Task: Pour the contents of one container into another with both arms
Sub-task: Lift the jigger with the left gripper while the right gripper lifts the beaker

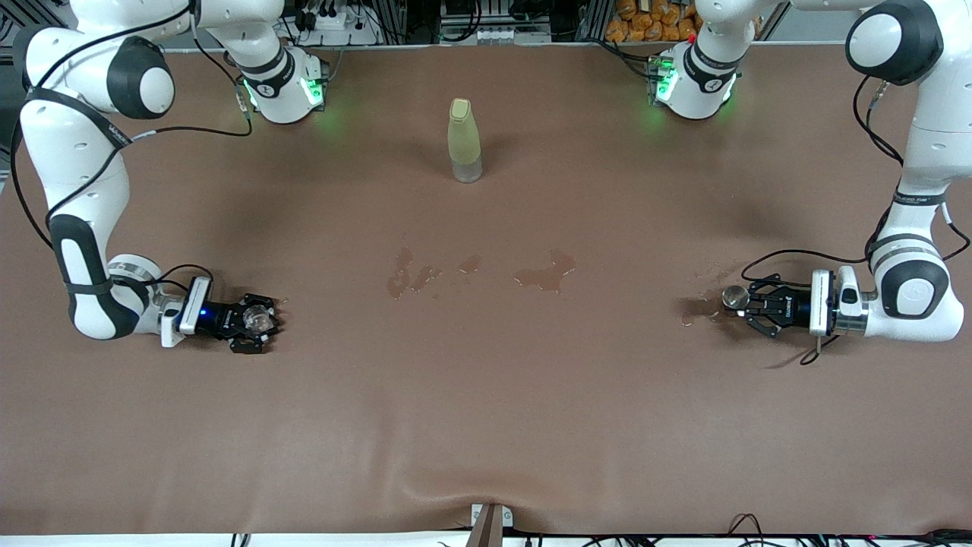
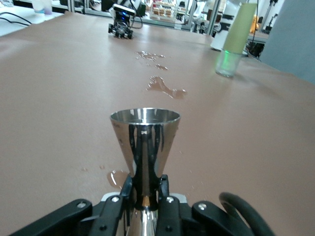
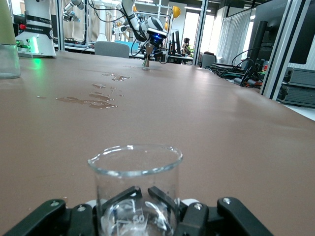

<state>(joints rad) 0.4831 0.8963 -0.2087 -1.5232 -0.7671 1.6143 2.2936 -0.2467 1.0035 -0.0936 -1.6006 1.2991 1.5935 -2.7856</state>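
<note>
The brown-covered bench [image 1: 486,395] carries a tall yellow-green bottle [image 1: 464,140] that stands upright between the two arm bases, well apart from both grippers. Several small wet puddles [image 1: 543,275] lie on the cloth nearer to the front camera than the bottle, about midway between the grippers.

The right gripper [image 1: 254,323] sits low at the right arm's end of the bench, its black fingers [image 3: 165,196] clenched around the lower part of the tiny clear glass beaker-like cup [image 1: 257,320]. In the right wrist view this cup [image 3: 135,189] stands upright between the fingers, its round rim open upward and faint white markings showing on its wall.

The left gripper [image 1: 748,302] sits low at the left arm's end of the bench, with a few more wet spots on the cloth just beside it. Its fingers [image 2: 165,189] are clenched on the thin stem of the tiny shiny grey metal stemmed cup [image 1: 734,297]. In the left wrist view the cone-shaped bowl of this cup [image 2: 145,142] rises upright above the fingers.
</note>
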